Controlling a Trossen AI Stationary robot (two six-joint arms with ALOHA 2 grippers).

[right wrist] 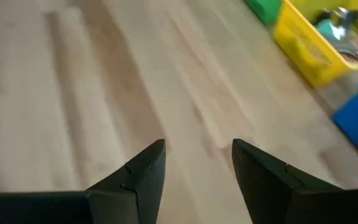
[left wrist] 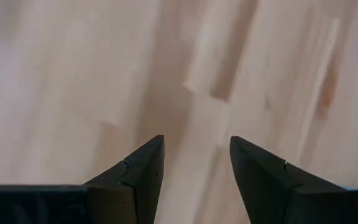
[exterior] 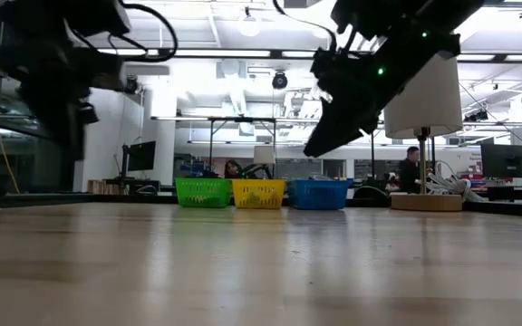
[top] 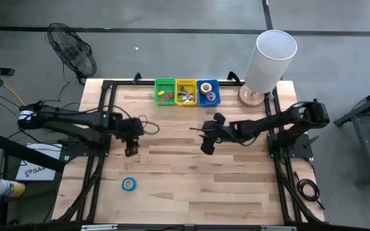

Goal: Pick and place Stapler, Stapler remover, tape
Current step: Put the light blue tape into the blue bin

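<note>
- At the left, our left gripper hangs above the light wooden table; its left wrist view shows the two dark fingers standing apart with only bare wood between them, so it holds nothing.
- Near it, toward the front edge, lies the small blue ring-shaped tape roll, alone and flat on the wood, apart from both grippers.
- In the middle, at the far edge, stand three small plastic baskets side by side: the green basket, the yellow basket and the blue basket. The blue one seems to hold more tape rolls; we cannot tell a stapler or a stapler remover for sure.
- At the right of the centre, our right gripper also hangs above the table, fingers apart and empty.
- At the far right corner stands a tall white cylinder on a round wooden base.
- We judge this risk: the roll is thin and lies flat, so the fingers may slide over the rim, or push it along the smooth wood, if the descent is not centred.
- Only the high view shows the whole loose roll; the low view misses it, and the left wrist view sees only a sliver of it at the right edge. The right wrist view shows the baskets close.
</note>
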